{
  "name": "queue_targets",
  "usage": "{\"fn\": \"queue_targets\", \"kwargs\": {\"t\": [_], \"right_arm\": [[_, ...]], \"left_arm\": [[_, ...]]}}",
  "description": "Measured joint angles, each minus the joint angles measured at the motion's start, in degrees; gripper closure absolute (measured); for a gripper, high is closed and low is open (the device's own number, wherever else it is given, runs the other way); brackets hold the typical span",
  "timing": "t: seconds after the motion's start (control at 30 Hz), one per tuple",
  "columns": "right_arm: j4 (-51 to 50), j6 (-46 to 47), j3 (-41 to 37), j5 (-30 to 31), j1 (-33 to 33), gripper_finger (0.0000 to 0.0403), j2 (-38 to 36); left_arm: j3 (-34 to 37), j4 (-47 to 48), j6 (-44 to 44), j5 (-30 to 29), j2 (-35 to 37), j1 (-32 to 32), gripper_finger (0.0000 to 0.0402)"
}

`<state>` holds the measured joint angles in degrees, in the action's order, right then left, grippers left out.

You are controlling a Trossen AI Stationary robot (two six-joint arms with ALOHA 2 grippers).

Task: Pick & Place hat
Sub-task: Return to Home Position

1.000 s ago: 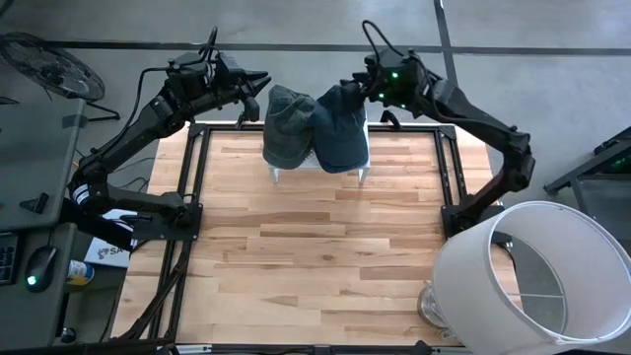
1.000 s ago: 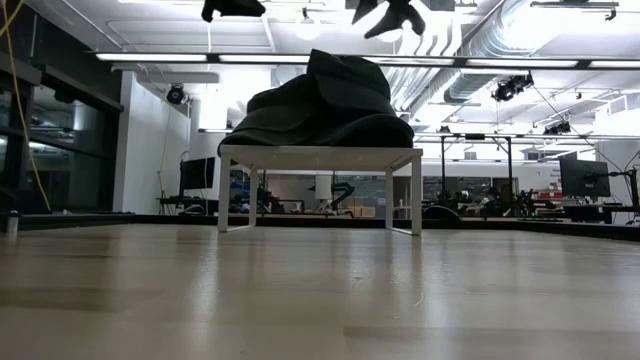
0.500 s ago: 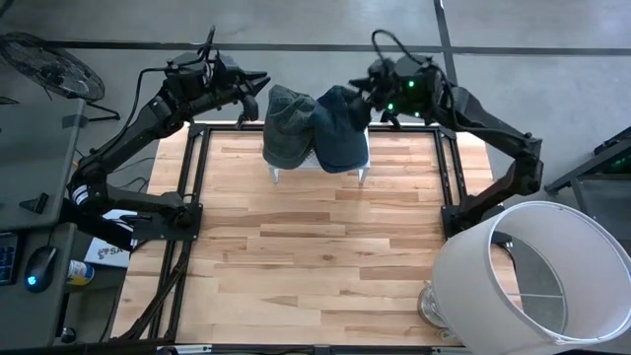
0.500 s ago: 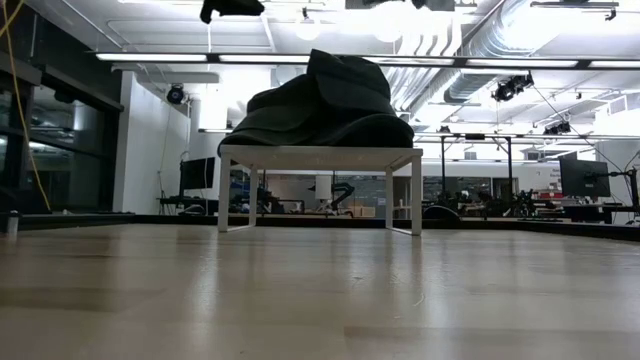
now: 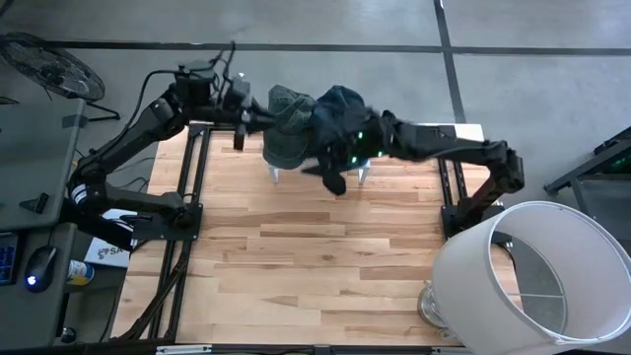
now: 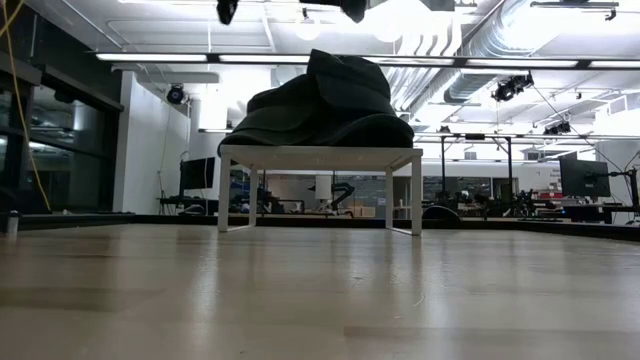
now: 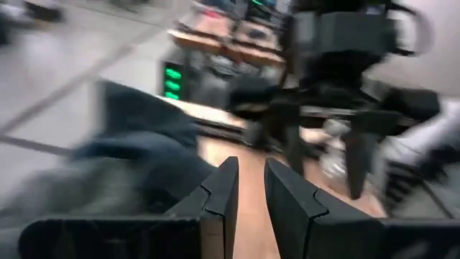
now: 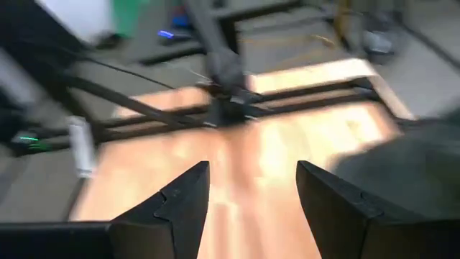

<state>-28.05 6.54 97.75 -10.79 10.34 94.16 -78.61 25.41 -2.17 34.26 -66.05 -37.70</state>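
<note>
The caps are piled on the shelf. They are judged soft and light, best taken by a stiff brim. The left gripper, beside the pile, is narrowly parted and seemingly empty. The right gripper is half open, empty.

The near stretch of the surface lies open to you. At the far edge the shelf, heaped with caps, blocks the middle (its underside is clear). The right arm seemingly crosses its front, and a white drum overhangs the right corner.
</note>
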Motion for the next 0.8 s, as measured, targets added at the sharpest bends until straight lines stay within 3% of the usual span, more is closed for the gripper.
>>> {"fn": "queue_targets", "kwargs": {"t": [0.13,0.27,0.53,0.8], "right_arm": [[15.49,5.35,-14.47,-5.80,-1.78,0.0202,-2.82],[32.29,11.15,-30.48,-6.68,-2.54,0.0202,-8.07],[51.90,17.29,-55.63,-6.77,-0.44,0.0201,-25.66],[67.41,20.38,-76.63,-8.32,3.69,0.0201,-48.78]], "left_arm": [[1.28,4.04,1.69,-0.93,0.96,4.53,0.0333],[7.54,2.18,0.89,-4.42,3.24,9.36,0.0333],[30.22,-24.41,-8.30,-2.89,14.35,11.79,0.0333],[45.24,-35.57,-13.60,-5.21,25.01,11.85,0.0333]]}}
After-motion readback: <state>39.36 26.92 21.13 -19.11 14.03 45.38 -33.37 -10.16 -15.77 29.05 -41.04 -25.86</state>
